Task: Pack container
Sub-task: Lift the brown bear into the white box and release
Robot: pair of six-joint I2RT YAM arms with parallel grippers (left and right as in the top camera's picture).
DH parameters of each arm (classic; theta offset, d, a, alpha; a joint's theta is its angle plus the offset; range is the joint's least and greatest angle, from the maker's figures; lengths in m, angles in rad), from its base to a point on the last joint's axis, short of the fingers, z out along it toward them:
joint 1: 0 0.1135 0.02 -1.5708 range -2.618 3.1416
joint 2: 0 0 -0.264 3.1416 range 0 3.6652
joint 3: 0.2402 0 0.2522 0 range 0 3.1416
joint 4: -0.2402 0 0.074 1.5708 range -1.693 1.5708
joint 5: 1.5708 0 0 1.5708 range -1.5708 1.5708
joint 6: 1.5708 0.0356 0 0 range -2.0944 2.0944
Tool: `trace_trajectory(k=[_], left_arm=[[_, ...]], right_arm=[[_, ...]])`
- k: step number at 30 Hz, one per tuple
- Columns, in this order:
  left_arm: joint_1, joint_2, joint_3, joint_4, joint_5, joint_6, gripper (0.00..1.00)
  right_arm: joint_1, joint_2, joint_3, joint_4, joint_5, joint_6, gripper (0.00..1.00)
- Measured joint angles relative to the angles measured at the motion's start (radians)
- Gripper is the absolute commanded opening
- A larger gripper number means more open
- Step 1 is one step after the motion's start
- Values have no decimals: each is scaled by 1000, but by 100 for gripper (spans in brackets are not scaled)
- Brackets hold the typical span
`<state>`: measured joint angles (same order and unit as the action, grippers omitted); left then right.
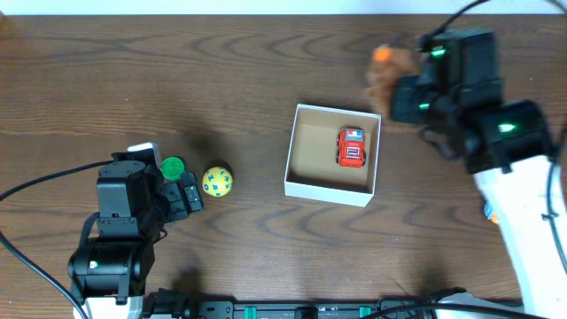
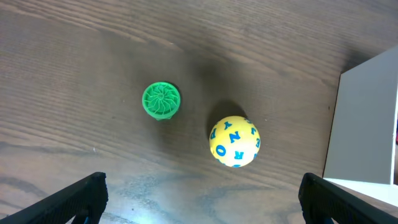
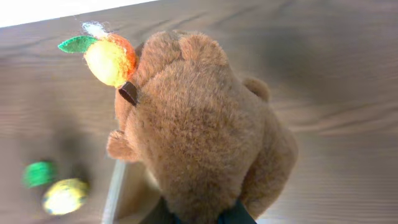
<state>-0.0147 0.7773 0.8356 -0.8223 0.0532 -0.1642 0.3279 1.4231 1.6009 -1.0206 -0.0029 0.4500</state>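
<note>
The container [image 1: 330, 191] is a white-walled cardboard box with a brown inside at the table's middle. A red toy car [image 1: 352, 147] lies inside it at the right. My right gripper [image 3: 202, 214] is shut on a brown plush bear [image 3: 199, 137] with an orange fruit [image 3: 111, 59] on its head. It holds the bear in the air just past the box's far right corner [image 1: 386, 78]. My left gripper [image 2: 202, 199] is open and empty, just short of a yellow letter ball [image 2: 234, 141] and a green ridged disc [image 2: 161, 100]. Both lie left of the box [image 2: 367, 118].
The ball [image 1: 217, 181] and the disc [image 1: 173, 167] lie close together by the left gripper [image 1: 188, 195]. Both show blurred in the right wrist view, the ball [image 3: 65, 196] below the disc [image 3: 38, 173]. A small orange and blue thing [image 1: 490, 211] peeks out beside the right arm.
</note>
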Motion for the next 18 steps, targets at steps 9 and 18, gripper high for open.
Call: trace_trajectory(k=[9, 18], left_arm=[[0, 0, 0, -4, 0, 0, 98], [0, 0, 0, -5, 0, 0, 98]], right_arm=[[229, 139, -224, 217, 6, 268, 1], [259, 338, -269, 376, 27, 336, 2]])
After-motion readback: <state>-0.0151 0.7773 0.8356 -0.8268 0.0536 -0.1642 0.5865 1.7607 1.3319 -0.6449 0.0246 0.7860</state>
